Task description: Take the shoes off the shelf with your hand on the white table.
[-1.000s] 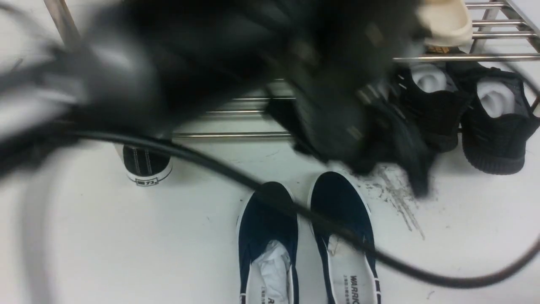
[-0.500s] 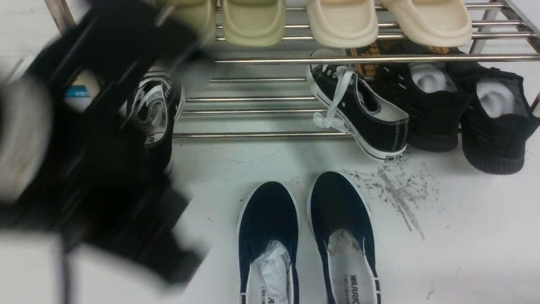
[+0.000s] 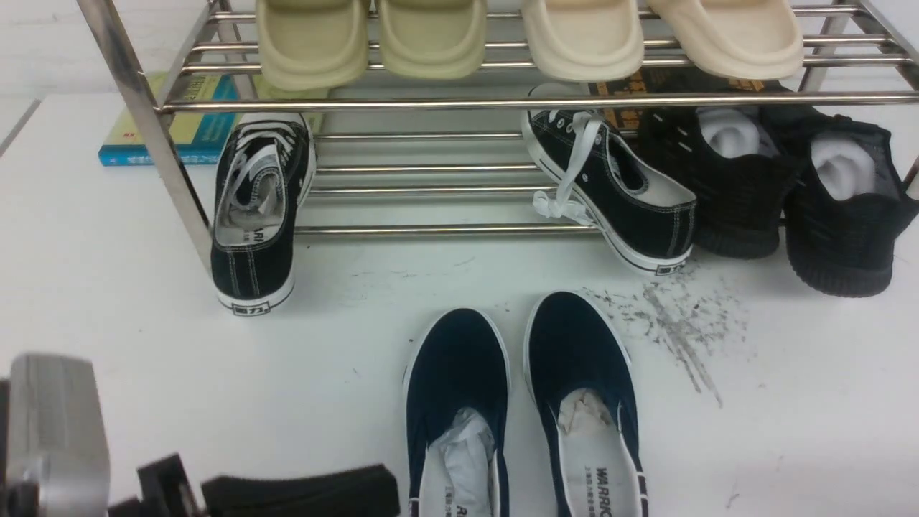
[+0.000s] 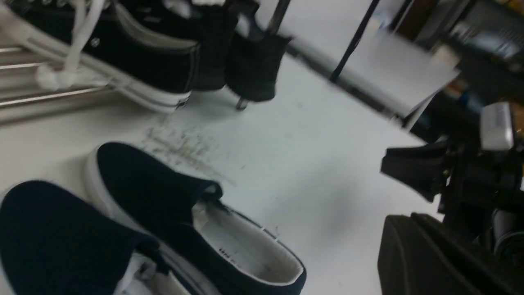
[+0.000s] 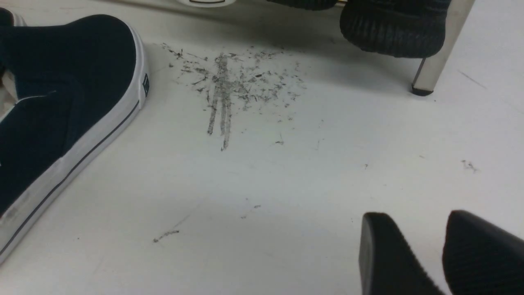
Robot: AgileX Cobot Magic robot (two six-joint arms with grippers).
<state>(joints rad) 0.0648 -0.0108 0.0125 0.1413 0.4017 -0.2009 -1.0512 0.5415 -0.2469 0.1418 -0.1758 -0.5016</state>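
Both navy slip-on shoes (image 3: 456, 373) (image 3: 578, 345) stand side by side on the white table (image 3: 790, 402), toes toward the chrome shelf (image 3: 445, 103). Paper stuffing shows in their white-lined openings. They also appear in the left wrist view (image 4: 155, 192) and one in the right wrist view (image 5: 61, 82). My left gripper (image 3: 380, 490) is raised at the near left, beside the left shoe and apart from it, shut on nothing. In its own view the left gripper (image 4: 399, 229) shows pressed-together fingers. My right gripper (image 5: 413, 250) hovers over bare table right of the shoes, open and empty.
Black lace-up sneakers (image 3: 258, 208) (image 3: 617, 187) and black knit sneakers (image 3: 732, 179) (image 3: 840, 208) sit on the lower tier, heels overhanging. Olive-green and cream slippers (image 3: 581, 36) fill the top tier. A book (image 3: 179, 129) lies behind the shelf. A grey scuff (image 3: 675, 330) marks the table; a shelf leg (image 5: 434, 53) stands nearby.
My left arm swung away from in front of the shelf, over to the near left corner, and its jaws closed empty. The navy shoes stayed where they stand.
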